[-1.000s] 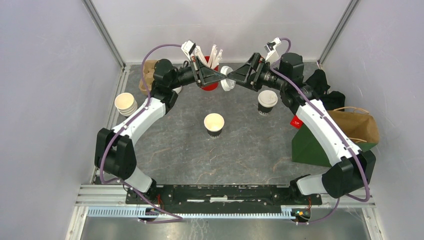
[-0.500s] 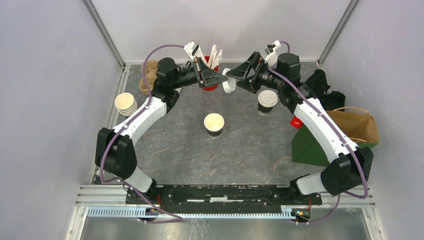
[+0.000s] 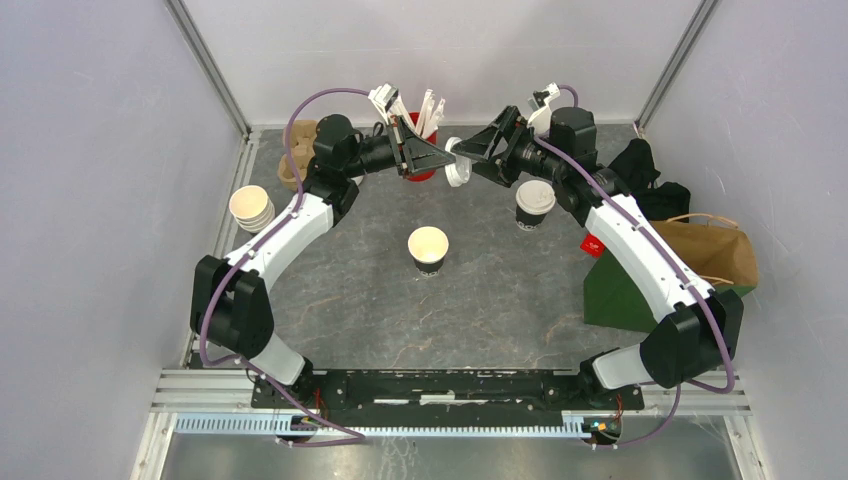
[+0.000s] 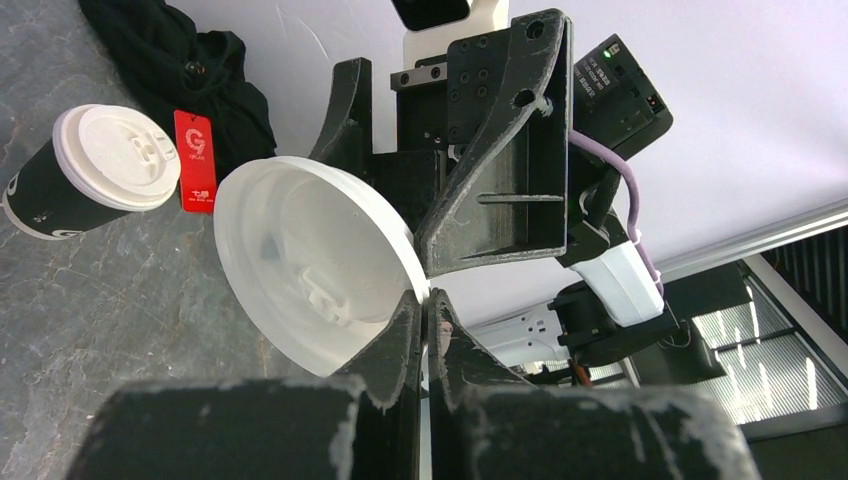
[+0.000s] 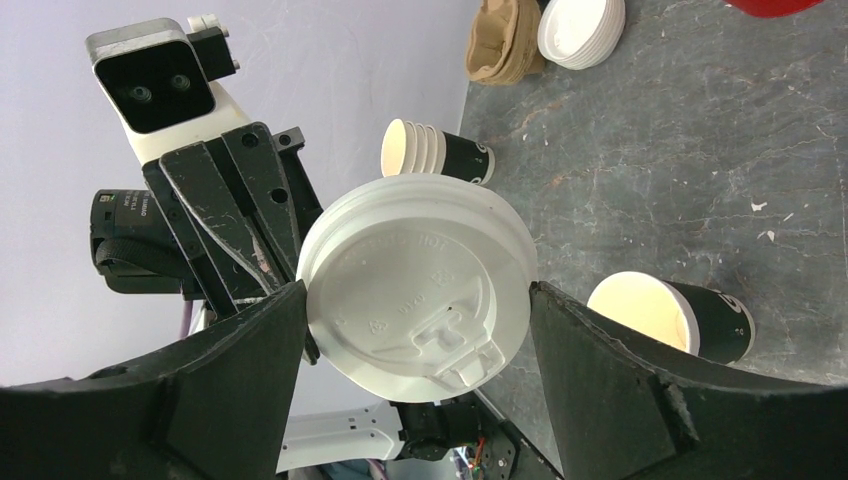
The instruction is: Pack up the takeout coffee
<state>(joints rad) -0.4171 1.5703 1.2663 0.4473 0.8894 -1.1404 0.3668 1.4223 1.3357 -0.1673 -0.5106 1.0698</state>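
Observation:
One takeout coffee (image 3: pixel 534 203), a black cup with a white lid, stands on the table at the right; the left wrist view shows it too (image 4: pixel 95 170). A lidless black cup (image 3: pixel 428 248) stands at the centre. A loose white lid (image 4: pixel 310 265) hangs in the air at the back. My left gripper (image 4: pixel 428 300) is shut on that lid's rim. My right gripper (image 5: pixel 417 290) faces the lid (image 5: pixel 420 285) from the other side, and both its fingertips touch opposite edges of it. In the top view the two grippers meet at the lid (image 3: pixel 457 170).
A red holder (image 3: pixel 420 150) with white sticks stands just behind the left gripper. A stack of lidless cups (image 3: pixel 251 208) lies at the left, with cardboard carriers (image 3: pixel 297 150) behind it. A brown paper bag (image 3: pixel 715 250) and black cloth (image 3: pixel 640 165) lie at the right.
My right gripper has stayed beside the lid that the left gripper holds, and its jaws have narrowed onto the lid's edges. The left arm has shifted slightly.

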